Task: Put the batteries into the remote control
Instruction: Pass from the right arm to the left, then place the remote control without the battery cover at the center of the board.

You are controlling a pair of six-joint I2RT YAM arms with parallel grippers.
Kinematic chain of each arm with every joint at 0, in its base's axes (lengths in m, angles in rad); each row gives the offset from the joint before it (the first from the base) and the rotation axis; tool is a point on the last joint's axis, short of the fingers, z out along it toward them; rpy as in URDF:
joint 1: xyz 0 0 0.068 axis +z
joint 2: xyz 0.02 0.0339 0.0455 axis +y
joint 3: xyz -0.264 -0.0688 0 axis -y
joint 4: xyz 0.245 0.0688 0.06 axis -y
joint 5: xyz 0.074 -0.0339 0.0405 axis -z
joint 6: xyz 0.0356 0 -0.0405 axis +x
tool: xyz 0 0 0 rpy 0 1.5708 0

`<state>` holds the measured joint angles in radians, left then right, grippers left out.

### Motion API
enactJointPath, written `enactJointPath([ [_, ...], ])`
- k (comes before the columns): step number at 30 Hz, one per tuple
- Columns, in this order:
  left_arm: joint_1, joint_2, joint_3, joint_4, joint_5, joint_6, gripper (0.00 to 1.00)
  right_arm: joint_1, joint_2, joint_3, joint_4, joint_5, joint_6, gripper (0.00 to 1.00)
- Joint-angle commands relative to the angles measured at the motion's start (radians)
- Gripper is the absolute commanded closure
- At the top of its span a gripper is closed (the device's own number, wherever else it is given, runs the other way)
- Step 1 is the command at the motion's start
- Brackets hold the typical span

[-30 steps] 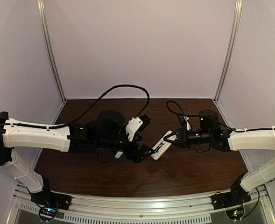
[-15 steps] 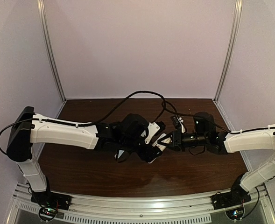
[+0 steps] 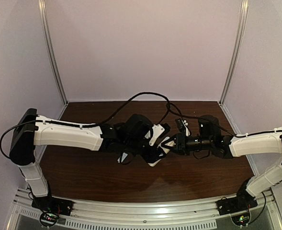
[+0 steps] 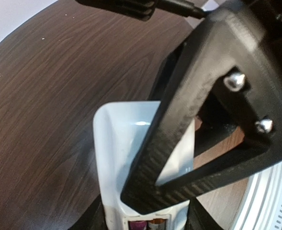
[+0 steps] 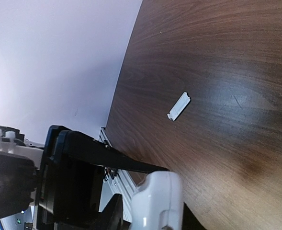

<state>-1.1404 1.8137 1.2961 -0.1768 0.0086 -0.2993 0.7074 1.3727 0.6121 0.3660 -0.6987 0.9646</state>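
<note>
remote control (image 4: pixel 126 158): held in the air over the middle of the tabletop (image 5: pixel 217 57), between both arms.
batteries (image 4: pixel 148 224): 2, purple and orange ends side by side in the recess.
left gripper (image 3: pixel 152 155): jaws against both long edges of the remote control.
right gripper (image 3: pixel 164 145): 1 finger (image 4: pixel 179 124) lies across the remote control; grip cannot be told.
cover strip (image 5: pixel 179 106): flat on bare wood, apart from the tabletop's edge.
</note>
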Motion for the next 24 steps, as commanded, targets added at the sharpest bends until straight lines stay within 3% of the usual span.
enactJointPath([
  [1,0.021,-0.005,-0.054,0.008,0.045,-0.012,0.64,-0.026,-0.027,0.028,-0.016,-0.017,-0.032,0.6],
  [4,0.022,-0.01,-0.094,-0.006,0.04,-0.004,0.64,-0.084,-0.054,0.025,-0.054,-0.021,-0.05,0.46],
  [7,0.022,-0.005,-0.127,-0.021,0.021,0.011,0.65,-0.138,-0.09,0.029,-0.121,-0.021,-0.094,0.4],
  [24,0.013,0.21,0.071,-0.304,-0.073,0.098,0.6,-0.271,-0.217,-0.002,-0.309,-0.031,-0.207,0.38],
])
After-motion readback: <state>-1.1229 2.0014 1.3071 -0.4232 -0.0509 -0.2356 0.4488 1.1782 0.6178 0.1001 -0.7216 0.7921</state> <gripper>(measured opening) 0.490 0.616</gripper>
